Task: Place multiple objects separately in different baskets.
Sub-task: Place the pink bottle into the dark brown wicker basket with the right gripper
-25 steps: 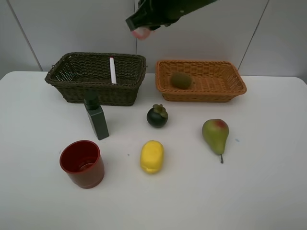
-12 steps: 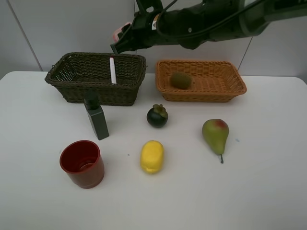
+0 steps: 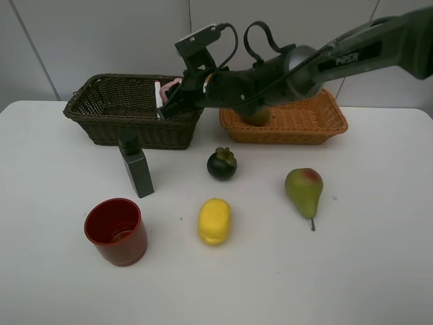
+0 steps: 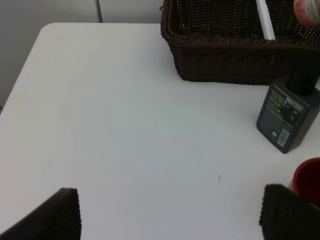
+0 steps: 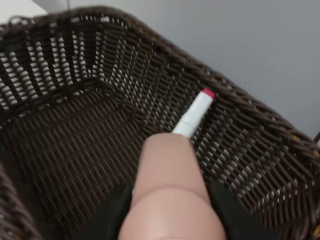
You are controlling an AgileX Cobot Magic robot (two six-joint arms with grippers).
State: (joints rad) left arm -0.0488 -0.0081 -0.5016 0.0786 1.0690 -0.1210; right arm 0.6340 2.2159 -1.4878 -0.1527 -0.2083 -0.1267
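My right gripper [image 3: 173, 93] reaches across over the dark basket [image 3: 108, 128] and is shut on the pink bottle [image 3: 168, 90]. The right wrist view shows the pink bottle [image 5: 170, 185] between the dark fingers [image 5: 111, 212], above the basket floor [image 5: 65, 140], with the white marker [image 5: 194, 114] leaning on the wall. The kiwi [image 3: 256, 118] lies in the orange basket [image 3: 318, 125], partly behind the arm. On the table stand the dark green bottle [image 3: 137, 169], red cup [image 3: 116, 231], mangosteen [image 3: 222, 164], lemon [image 3: 214, 221] and pear [image 3: 304, 190]. My left gripper [image 4: 172, 220] is open over bare table.
The left wrist view takes in the dark basket [image 4: 225, 60], the marker [image 4: 264, 20], the dark green bottle [image 4: 289, 117] and the rim of the red cup [image 4: 307, 180]. The white table's left edge [image 4: 20, 80] runs close by. A grey wall stands behind the baskets.
The right arm has come down and to the left with the pink bottle, from high above the baskets to just over the dark basket. Nothing on the table moved.
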